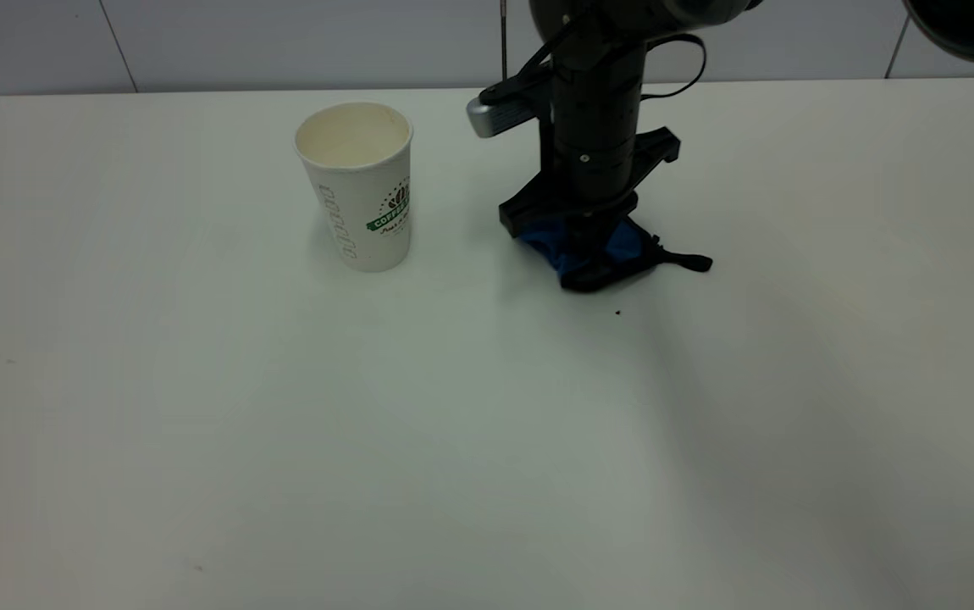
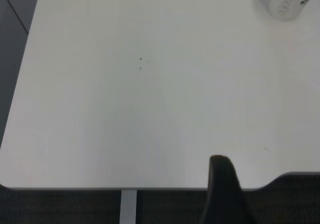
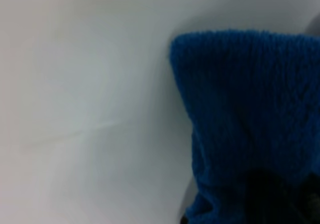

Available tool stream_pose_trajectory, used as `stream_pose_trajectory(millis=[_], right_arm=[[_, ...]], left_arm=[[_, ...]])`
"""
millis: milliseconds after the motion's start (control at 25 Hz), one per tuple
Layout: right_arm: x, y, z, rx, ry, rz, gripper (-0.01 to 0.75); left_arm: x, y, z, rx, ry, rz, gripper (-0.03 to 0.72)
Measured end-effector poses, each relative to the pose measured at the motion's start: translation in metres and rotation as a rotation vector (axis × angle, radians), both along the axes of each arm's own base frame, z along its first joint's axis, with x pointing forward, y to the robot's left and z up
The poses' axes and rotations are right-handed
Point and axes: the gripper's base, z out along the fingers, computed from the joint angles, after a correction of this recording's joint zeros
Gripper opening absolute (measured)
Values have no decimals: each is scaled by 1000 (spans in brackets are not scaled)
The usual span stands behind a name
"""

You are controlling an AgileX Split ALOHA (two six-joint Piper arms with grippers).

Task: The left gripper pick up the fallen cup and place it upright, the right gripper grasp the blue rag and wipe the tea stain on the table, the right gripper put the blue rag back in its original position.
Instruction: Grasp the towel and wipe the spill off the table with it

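Observation:
The white paper cup (image 1: 362, 182) with its green logo band stands upright at the back left of the table (image 1: 453, 440); its base also shows in the left wrist view (image 2: 289, 3). My right gripper (image 1: 593, 269) points straight down, shut on the bunched blue rag (image 1: 627, 241), which rests against the tabletop to the right of the cup. In the right wrist view the blue rag (image 3: 250, 119) fills the space by the right gripper (image 3: 280, 204). No tea stain shows in any view. My left gripper (image 2: 225, 196) hangs over the table's near edge, far from the cup.
A tiny dark speck (image 1: 618, 313) lies just in front of the rag, whose black loop tail (image 1: 690, 261) trails to the right. Small specks (image 2: 141, 59) dot the white top. A faint pale streak (image 3: 100, 129) crosses the surface beside the rag.

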Motion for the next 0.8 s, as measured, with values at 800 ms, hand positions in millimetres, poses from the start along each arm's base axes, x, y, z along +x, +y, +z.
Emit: stream_pose_trajectory(millis=[800], right_arm=[[6,-47,5,-55,164,-88,71]], left_arm=[[0,0,0,0,0,0,499]])
